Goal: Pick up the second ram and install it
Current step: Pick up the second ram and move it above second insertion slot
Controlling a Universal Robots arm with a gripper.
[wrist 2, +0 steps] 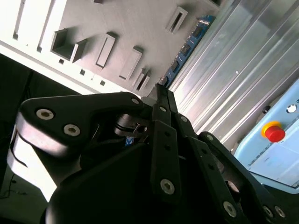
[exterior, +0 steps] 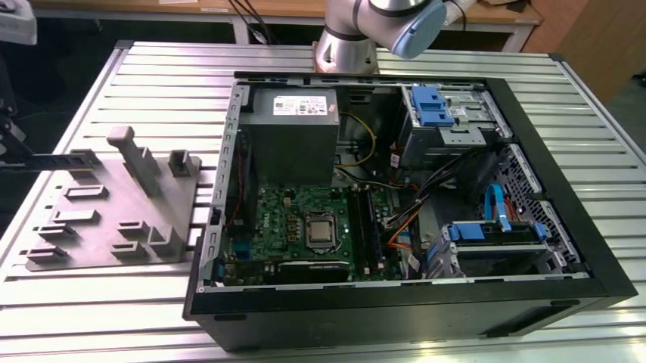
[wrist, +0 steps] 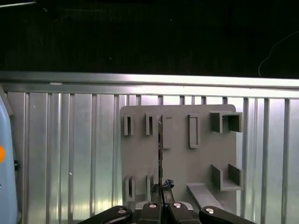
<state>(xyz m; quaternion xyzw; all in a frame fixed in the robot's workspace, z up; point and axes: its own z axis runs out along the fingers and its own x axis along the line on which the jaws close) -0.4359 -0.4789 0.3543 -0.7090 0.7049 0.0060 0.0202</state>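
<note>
Ribbed aluminium table (exterior: 151, 83) runs under everything, with the open computer case (exterior: 404, 310) on it and a grey holder plate (wrist: 201, 163) lying ahead of the jaws. From where I stand the gripper (wrist 2: 160, 92) looks pinched tight on the second ram (wrist 2: 187, 49), which juts straight out beyond the fingertips and shows edge-on against the plate in the first wrist view. What worries me is how little of the stick sits inside that pinch. Most of its length hangs free, so a knock could swing or slide it. The raised holders on the plate, around its far end, are the likeliest snag, and I can't tell whether it is clear of them. A tilted stick would probably not seat in the motherboard (exterior: 268, 219).
</note>
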